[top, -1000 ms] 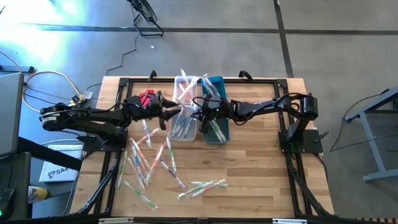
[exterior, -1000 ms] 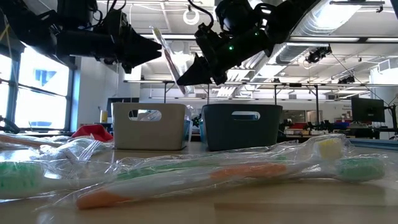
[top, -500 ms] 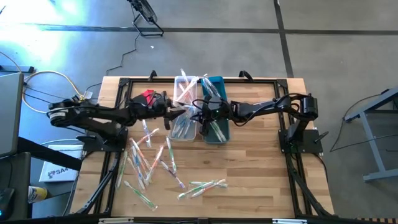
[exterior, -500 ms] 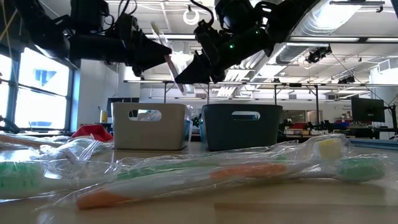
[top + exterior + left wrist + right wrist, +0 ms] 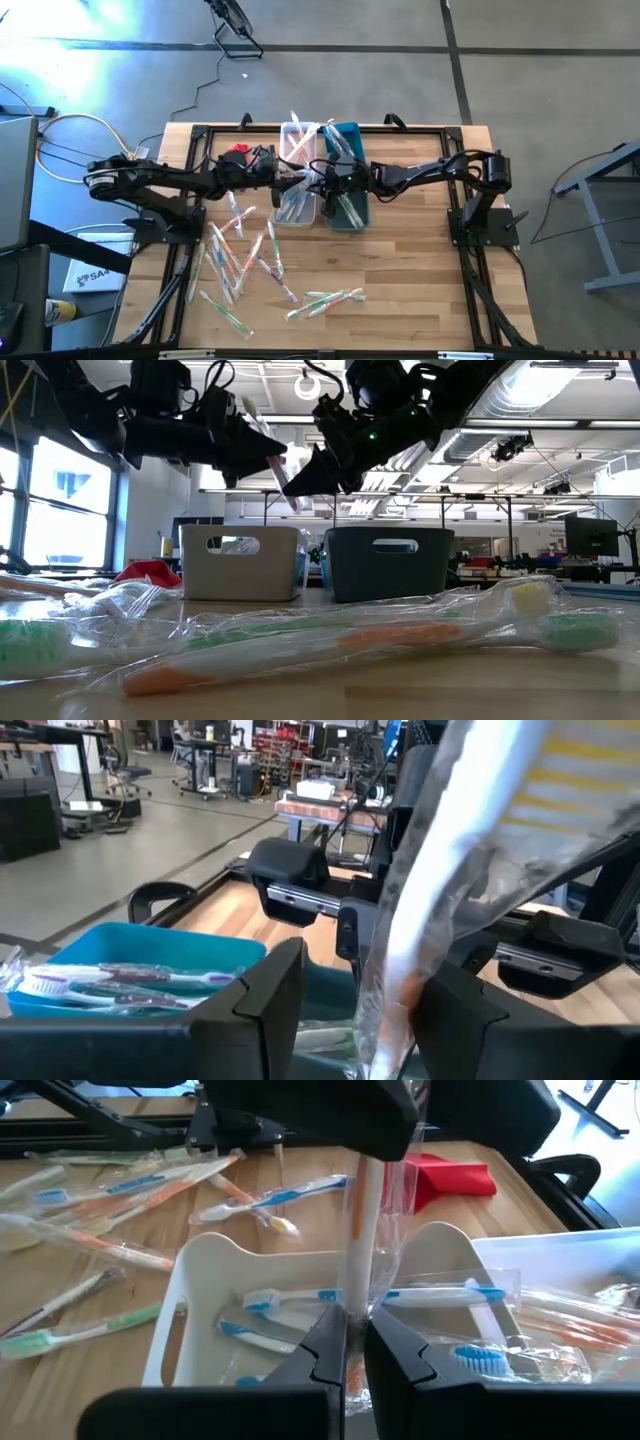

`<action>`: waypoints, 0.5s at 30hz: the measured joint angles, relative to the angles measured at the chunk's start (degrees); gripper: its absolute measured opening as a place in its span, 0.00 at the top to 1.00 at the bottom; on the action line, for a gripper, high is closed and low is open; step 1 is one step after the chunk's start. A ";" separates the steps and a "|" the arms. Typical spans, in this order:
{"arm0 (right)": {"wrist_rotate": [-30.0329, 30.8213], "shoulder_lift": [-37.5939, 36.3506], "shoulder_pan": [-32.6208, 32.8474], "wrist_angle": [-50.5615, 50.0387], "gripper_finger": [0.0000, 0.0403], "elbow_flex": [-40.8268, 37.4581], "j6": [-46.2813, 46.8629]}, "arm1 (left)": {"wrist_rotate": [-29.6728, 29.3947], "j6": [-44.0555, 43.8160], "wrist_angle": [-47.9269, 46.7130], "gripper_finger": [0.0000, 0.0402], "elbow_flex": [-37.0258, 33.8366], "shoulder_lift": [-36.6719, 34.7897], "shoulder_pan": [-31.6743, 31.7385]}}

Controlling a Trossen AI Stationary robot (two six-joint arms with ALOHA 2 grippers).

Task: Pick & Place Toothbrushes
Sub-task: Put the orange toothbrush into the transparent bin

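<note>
A: What is seen to have changed since a second ago?

B: The left gripper [image 5: 287, 180] has been carried farther toward the right gripper [image 5: 313, 183], over the white bin [image 5: 297, 210]. In the low view the two are now almost touching, above the bins.

A: How are the jaws found?

B: The right jaws are clenched on one end of a wrapped toothbrush [image 5: 358, 1230]. The left jaws are held apart, with the same toothbrush standing between them; whether it is pressed by them cannot be told.

A: How is the toothbrush described?

B: A white handle with an orange patch is seen inside a clear crinkled wrapper, held upright above the white bin. More toothbrushes [image 5: 240, 255] are scattered on the tabletop [image 5: 400, 270], others lie in the white bin and the teal bin [image 5: 352, 212].
</note>
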 joint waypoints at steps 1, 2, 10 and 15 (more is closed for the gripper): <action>0.33 0.00 0.00 -0.01 0.97 0.00 0.00 | 0.00 0.00 -0.14 0.60 0.00 0.00 -0.02; 0.63 0.00 0.00 -0.01 0.97 0.00 -0.01 | 0.00 0.00 -0.20 0.60 0.00 0.00 0.00; 1.27 0.00 0.00 -0.01 0.97 0.00 -0.01 | 0.00 -0.02 0.34 0.64 -0.01 0.00 0.00; 1.33 0.00 -0.11 -0.01 0.97 0.00 -0.01 | 0.00 -0.02 0.28 0.76 -0.02 0.02 -0.02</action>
